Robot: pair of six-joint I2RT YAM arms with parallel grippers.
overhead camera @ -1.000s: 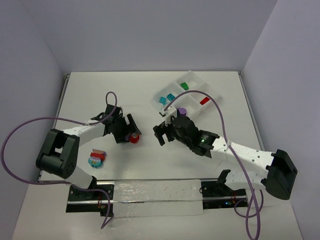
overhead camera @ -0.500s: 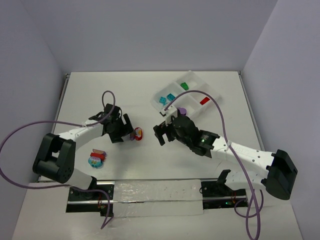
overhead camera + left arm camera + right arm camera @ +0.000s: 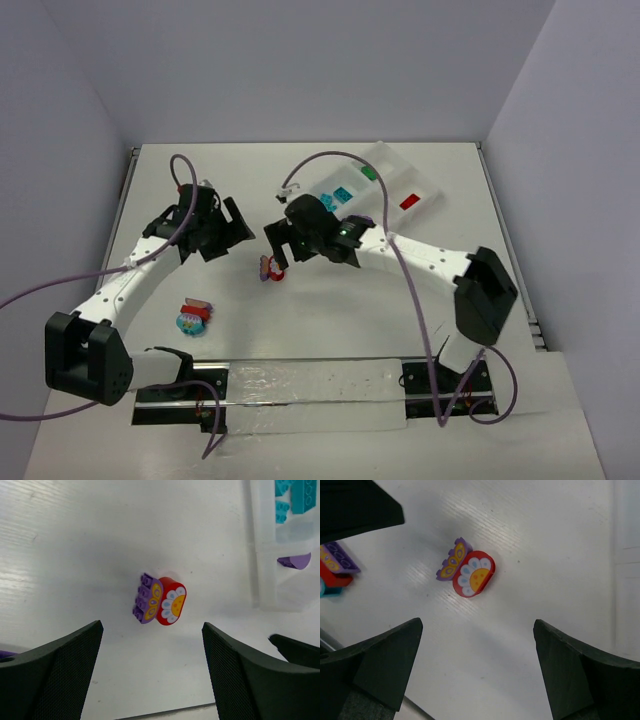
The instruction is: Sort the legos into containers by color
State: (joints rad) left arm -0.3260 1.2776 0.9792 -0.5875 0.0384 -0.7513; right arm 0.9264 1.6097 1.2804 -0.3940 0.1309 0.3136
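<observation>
A lego clump of a purple brick (image 3: 145,599) stuck to a red rounded brick with a flower print (image 3: 171,601) lies on the white table; it also shows in the top view (image 3: 269,268) and the right wrist view (image 3: 467,572). My left gripper (image 3: 232,235) is open and empty, up and left of the clump. My right gripper (image 3: 276,248) is open and empty, hovering just above and right of it. A second clump of red, purple and teal bricks (image 3: 192,316) lies near the left front. The clear tray (image 3: 425,180) holds teal bricks (image 3: 335,197), a green brick (image 3: 368,172) and a red brick (image 3: 409,202).
In the left wrist view the tray's edge (image 3: 260,555) is at the right, with teal bricks (image 3: 295,490) and a purple piece (image 3: 295,561) inside. My left gripper's dark body (image 3: 355,505) fills the right wrist view's top left corner. The two grippers are close together.
</observation>
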